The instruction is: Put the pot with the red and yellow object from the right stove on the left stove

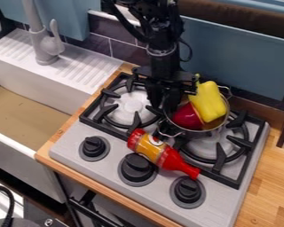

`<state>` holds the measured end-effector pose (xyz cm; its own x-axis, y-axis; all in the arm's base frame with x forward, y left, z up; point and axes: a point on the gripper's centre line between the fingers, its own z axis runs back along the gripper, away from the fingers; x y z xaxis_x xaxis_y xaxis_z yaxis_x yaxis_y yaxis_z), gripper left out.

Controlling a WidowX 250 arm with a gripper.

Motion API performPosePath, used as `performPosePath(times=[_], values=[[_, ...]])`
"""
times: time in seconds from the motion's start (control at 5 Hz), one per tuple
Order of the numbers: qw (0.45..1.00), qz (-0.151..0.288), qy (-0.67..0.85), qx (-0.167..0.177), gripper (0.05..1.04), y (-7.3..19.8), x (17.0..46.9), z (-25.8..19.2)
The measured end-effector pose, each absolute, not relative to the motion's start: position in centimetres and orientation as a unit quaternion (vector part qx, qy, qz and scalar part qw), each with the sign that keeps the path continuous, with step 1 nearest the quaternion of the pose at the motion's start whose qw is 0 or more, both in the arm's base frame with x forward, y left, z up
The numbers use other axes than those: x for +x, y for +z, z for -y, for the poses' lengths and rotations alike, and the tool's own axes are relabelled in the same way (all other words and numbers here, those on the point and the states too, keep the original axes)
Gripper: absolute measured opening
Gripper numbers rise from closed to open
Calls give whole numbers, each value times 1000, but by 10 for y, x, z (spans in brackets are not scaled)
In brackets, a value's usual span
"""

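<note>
Pot w/ red & yellow obj inside is showing over rear of R burner, yellow part sticking up past rim; gripper is hanging at pot's L side, can't tell if open/closed; toy bottle is lying in front, nr knobs

pot holds a red object (plus a yellow one)

Mostly black, with chunky jointed segments, dark cables looping out at both sides, a thin greyish ring lower down, and a broad crossbar above the black pincer.
</note>
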<state>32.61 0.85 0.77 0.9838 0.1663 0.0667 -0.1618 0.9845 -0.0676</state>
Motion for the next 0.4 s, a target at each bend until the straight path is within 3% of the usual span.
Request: performPosePath(times=[0.2, 0.4], values=[[996, 20, 90, -17, 870, 8, 321, -13], [995, 16, 101, -16, 1002, 9, 320, -18]])
